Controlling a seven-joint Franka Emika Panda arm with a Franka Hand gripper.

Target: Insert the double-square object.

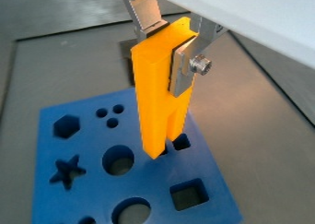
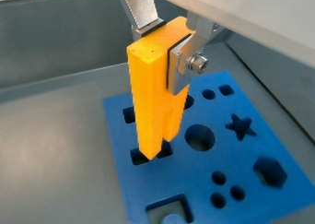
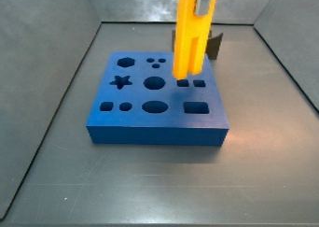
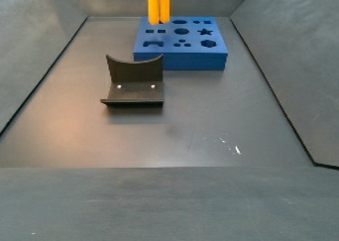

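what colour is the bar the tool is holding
Yellow-orange. The bar, held upright in the tool over the blue block, shows best in a wrist view.

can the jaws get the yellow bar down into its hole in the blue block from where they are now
Probably yes. The gripper holds the double-square object upright, its lower end still above the paired square hole in the blue block, with nothing in the way.

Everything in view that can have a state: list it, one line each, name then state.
gripper: above the blue block, shut on the double-square object's upper end.
double-square object: upright, held, lower end above the block's double-square hole; not yet in it.
blue block: flat on the floor, its other holes empty.
dark grey curved piece: resting on the floor apart from the block, untouched.
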